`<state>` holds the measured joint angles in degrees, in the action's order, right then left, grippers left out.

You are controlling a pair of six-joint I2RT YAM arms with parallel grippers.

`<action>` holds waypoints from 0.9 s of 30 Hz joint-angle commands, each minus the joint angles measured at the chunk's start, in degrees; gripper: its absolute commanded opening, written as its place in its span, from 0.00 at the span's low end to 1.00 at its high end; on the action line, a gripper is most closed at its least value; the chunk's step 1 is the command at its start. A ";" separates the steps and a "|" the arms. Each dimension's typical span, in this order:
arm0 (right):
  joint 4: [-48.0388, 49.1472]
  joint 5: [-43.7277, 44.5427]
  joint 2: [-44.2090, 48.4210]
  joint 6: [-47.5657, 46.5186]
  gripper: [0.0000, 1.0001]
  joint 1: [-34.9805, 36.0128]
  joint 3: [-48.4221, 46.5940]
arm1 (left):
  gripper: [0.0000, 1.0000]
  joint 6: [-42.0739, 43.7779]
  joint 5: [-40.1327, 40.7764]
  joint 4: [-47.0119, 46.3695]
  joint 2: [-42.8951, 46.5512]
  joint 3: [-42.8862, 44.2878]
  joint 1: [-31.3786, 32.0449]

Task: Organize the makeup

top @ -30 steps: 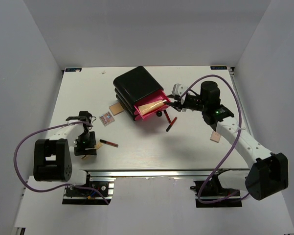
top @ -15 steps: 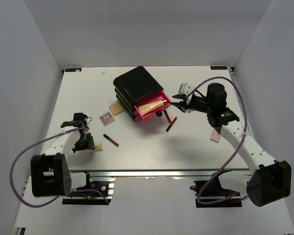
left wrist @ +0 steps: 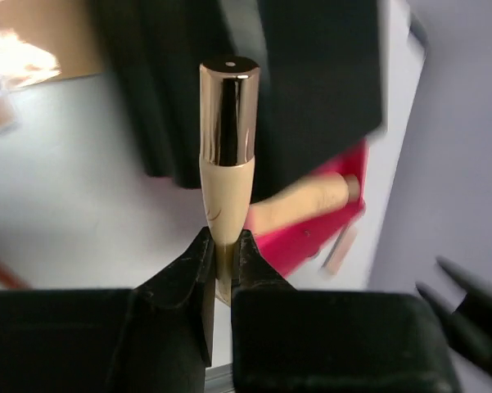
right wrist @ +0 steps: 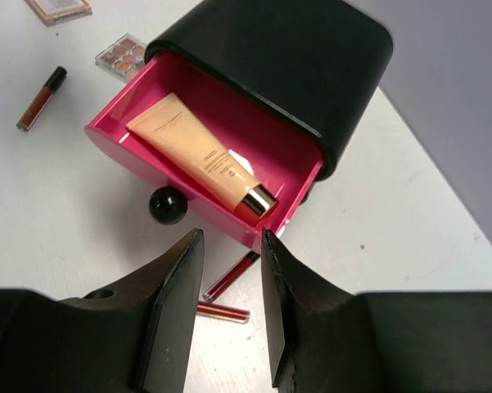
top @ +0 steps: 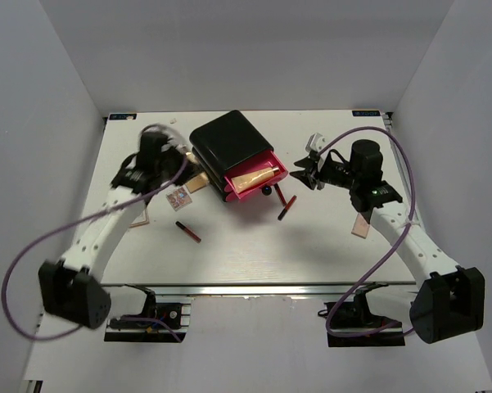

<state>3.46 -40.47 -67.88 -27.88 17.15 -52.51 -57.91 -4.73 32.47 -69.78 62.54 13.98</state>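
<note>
A beige stick (left wrist: 227, 164) with a gold cap is clamped by its lower end between the closed fingers of the left claw (left wrist: 223, 254), cap pointing away from the wrist and held clear of the bench (top: 254, 246). In the top view this claw is blurred, just left of the black box (top: 229, 139).

The step in hand looks like carrying the stick to the open pink drawer (right wrist: 131, 155). That drawer juts from the box's right, nearer side and already holds a beige tube (right wrist: 198, 155).

The next move probably calls for crossing over the box, lowering beside that tube, then letting go.

The right claw (right wrist: 231, 241) hangs just right of the drawer, jaws apart and empty.

Lipstick tubes (top: 287, 205) and a patterned packet (top: 178, 198) lie loose on the bench, not yet sorted.
</note>
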 commanded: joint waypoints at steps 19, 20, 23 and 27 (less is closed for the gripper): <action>0.31 2.24 5.12 3.44 0.42 -1.33 7.07 | 0.02 72.85 28.55 3.12 -36.31 38.97 32.34; 0.40 2.24 5.04 3.53 0.42 -1.50 7.25 | 0.04 72.94 28.55 3.48 -36.13 38.54 32.34; 0.75 1.89 4.86 3.53 0.43 -1.50 7.42 | 0.14 72.59 26.88 4.53 -35.34 37.74 32.52; 0.84 1.36 3.81 3.53 0.45 -1.41 7.25 | 0.50 72.33 29.16 4.62 -35.08 36.68 32.96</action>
<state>2.98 -38.48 -63.88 -25.41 16.08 -45.19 13.72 21.61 36.34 -108.01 99.74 46.50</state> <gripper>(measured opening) 0.443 0.453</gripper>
